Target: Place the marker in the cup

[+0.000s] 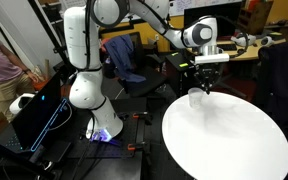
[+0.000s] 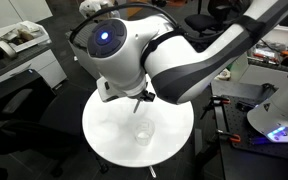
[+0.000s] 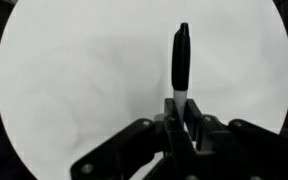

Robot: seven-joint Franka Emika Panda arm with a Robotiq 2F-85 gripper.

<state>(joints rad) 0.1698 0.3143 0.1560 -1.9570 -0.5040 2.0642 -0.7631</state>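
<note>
My gripper [image 3: 181,112] is shut on the black marker [image 3: 181,58], which sticks straight out from between the fingers over the round white table [image 3: 74,70]. In an exterior view the gripper [image 1: 207,80] hangs just above and a little to the right of the translucent cup [image 1: 195,97], which stands upright near the table's far edge. In an exterior view the marker tip [image 2: 147,98] points down from under the arm, above the cup [image 2: 142,131]. The cup does not show clearly in the wrist view.
The round white table [image 1: 229,145] also shows in an exterior view [image 2: 104,135] and bears only the cup. Office chairs [image 1: 124,55], desks and dark cases [image 1: 39,115] stand around it. The robot base [image 1: 84,90] is beside the table.
</note>
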